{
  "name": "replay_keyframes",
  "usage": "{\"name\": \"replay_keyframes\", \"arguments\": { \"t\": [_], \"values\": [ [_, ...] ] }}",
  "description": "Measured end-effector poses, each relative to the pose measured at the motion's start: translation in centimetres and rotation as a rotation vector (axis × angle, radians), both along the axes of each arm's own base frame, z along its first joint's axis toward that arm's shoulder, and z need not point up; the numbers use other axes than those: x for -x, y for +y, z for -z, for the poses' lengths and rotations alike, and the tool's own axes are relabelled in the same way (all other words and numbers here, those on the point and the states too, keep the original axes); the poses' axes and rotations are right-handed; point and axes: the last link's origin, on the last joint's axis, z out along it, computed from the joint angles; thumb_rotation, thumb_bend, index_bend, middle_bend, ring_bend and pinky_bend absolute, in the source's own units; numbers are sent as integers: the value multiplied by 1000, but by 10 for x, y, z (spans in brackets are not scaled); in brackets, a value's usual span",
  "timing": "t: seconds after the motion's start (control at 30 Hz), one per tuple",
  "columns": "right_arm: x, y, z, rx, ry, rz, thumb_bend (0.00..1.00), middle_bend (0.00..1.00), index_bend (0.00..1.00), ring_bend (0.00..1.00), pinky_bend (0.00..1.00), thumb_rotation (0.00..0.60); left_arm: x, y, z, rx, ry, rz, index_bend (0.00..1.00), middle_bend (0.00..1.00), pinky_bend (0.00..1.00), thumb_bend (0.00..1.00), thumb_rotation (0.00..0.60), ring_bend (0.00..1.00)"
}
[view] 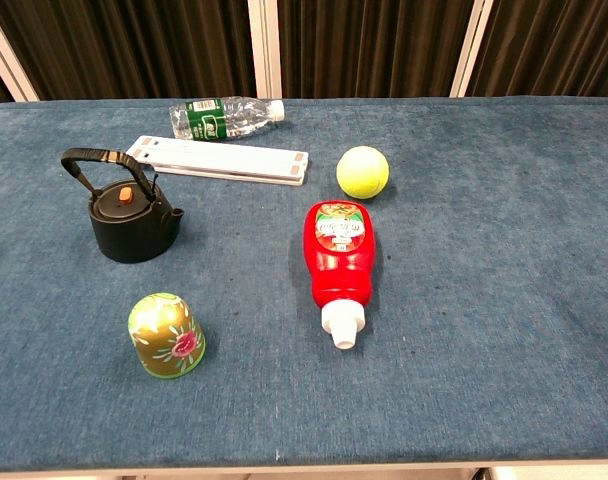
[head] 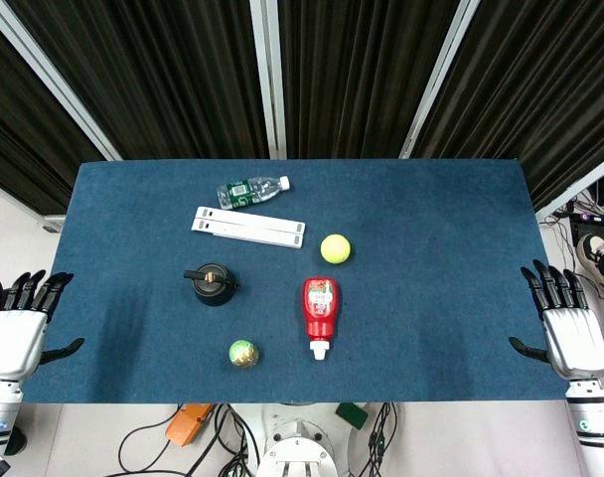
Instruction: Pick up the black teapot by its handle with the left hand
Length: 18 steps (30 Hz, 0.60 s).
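Black teapot point(view: 132, 220) upright on the blue table point(head: 431, 298), left of centre, handle point(view: 99, 165) arched up over the lid (small orange knob on top), untouched. Just beyond it, white flat bar point(view: 222, 160) and lying water bottle point(view: 224, 117); nearer, green painted cup point(view: 166, 335) upside down; to the right, red ketchup bottle point(view: 338, 260) lying cap forward, and tennis ball point(view: 363, 171). Left hand point(head: 19, 333) and right hand point(head: 565, 328) off the table's side edges, fingers spread, holding nothing, well apart from everything.

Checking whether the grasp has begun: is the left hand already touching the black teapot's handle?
No. The left hand rests open at the table's left edge, well apart from the black teapot, whose handle stands free.
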Motion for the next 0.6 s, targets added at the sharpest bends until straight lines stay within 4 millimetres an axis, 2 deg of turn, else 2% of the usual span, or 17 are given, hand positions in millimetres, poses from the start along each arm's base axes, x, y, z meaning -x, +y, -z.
{"name": "replay_keyframes", "arguments": {
  "t": [0.17, 0.27, 0.47, 0.6],
  "values": [
    [0, 0, -3, 11, -10, -3, 119, 0, 0, 0, 0, 600, -3, 5, 0, -7, -6, 8, 132, 136, 0, 89, 600, 84],
    [0, 0, -9, 33, -8, -5, 119, 0, 0, 0, 0, 600, -12, 13, -2, -15, -3, 41, 163, 169, 0, 89, 600, 120],
    [-1, 1, -22, 69, 2, -24, 119, 0, 0, 0, 0, 600, -44, 41, 1, 3, -4, 147, 265, 270, 0, 89, 600, 244],
    [-2, 2, -28, 82, 7, -35, 119, 0, 0, 0, 0, 600, -69, 63, 15, 73, -9, 200, 268, 275, 0, 89, 600, 238]
  ]
}}
